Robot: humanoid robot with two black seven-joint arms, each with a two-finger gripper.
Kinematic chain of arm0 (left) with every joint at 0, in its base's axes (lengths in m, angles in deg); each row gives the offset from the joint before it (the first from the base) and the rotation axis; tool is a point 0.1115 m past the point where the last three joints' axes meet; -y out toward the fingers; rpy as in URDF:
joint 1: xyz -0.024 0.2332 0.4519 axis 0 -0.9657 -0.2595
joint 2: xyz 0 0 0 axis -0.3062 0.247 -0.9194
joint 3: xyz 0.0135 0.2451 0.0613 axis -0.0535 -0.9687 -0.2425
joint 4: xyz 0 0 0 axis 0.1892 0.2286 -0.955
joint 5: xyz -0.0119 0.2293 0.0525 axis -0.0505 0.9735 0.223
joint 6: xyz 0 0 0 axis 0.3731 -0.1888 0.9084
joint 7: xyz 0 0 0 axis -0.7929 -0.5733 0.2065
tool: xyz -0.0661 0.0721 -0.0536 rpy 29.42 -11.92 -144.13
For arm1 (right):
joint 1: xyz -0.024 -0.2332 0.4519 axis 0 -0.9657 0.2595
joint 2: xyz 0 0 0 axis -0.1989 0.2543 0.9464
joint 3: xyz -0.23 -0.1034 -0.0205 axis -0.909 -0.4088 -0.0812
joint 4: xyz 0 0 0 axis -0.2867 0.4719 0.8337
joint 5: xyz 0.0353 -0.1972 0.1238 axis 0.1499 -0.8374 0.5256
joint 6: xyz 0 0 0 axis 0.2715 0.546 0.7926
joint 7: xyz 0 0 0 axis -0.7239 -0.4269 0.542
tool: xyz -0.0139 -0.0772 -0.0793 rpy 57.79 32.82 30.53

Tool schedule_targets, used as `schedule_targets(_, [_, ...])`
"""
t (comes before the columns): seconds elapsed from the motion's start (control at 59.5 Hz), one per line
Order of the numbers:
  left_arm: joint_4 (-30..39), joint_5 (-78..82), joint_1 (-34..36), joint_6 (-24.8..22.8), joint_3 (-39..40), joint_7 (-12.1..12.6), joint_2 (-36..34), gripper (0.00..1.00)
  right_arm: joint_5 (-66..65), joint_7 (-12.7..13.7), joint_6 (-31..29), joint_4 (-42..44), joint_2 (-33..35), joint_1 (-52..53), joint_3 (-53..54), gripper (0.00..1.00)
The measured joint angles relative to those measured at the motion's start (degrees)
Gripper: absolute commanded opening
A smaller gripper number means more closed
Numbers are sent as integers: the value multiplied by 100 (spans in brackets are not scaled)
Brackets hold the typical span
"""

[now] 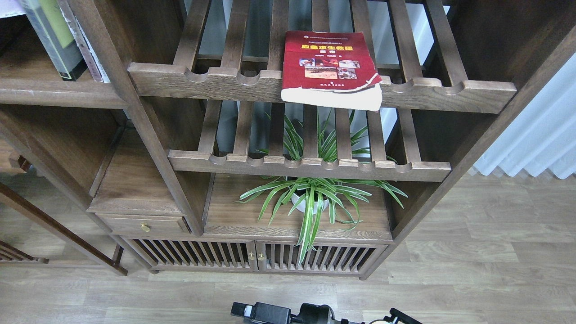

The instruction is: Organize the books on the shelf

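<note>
The worn red book [330, 63] with a yellow title and photos lies flat on the upper slatted rack, its white page edge hanging over the front rail. The shelf [54, 92], a flat dark-brown board with a rounded front edge, is at the upper left. On it the thick black-bordered yellow-green book [49, 33] stands leaning, with a thin pale-spined book [83, 45] against its right side. A white sliver [9, 6] shows at the top left corner; I cannot tell what it is. Neither gripper is in view.
A second slatted rack [310, 164] sits below the upper one. A potted spider plant [310, 198] stands on the low board beneath it. A small drawer [144, 225] and slatted cabinet doors [256, 256] are lower down. Black robot parts [279, 312] show at the bottom edge.
</note>
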Motion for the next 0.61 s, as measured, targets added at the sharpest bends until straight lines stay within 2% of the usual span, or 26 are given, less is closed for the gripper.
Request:
schedule_targets(0.151, [-211, 5, 179, 0, -225, 34, 75, 8, 0, 0, 0, -3, 0, -7, 1, 98])
schedule_targets(0.168, [-237, 7, 210, 0, -257, 203, 77, 8, -1, 0, 0, -11, 0, -11, 1, 98])
schedule_targets(0.286, [-255, 8, 285, 0, -261, 665, 64, 8, -1, 0, 1, -16, 0, -15, 1, 98])
schedule_targets(0.353, [-257, 8, 315, 0, -259, 799, 43, 8, -1, 0, 1, -17, 0, -15, 1, 98])
schedule_targets(0.471, [-257, 5, 329, 0, -263, 870, 38, 9, -1, 0, 1, -17, 0, -16, 1, 98])
schedule_targets(0.555, [-257, 3, 331, 0, -287, 877, 62, 15, 0, 0, 1, -17, 0, -28, 1, 98])
schedule_targets(0.605, [-257, 2, 331, 0, -293, 878, 80, 28, -1, 0, 1, -19, 0, -35, 1, 98])
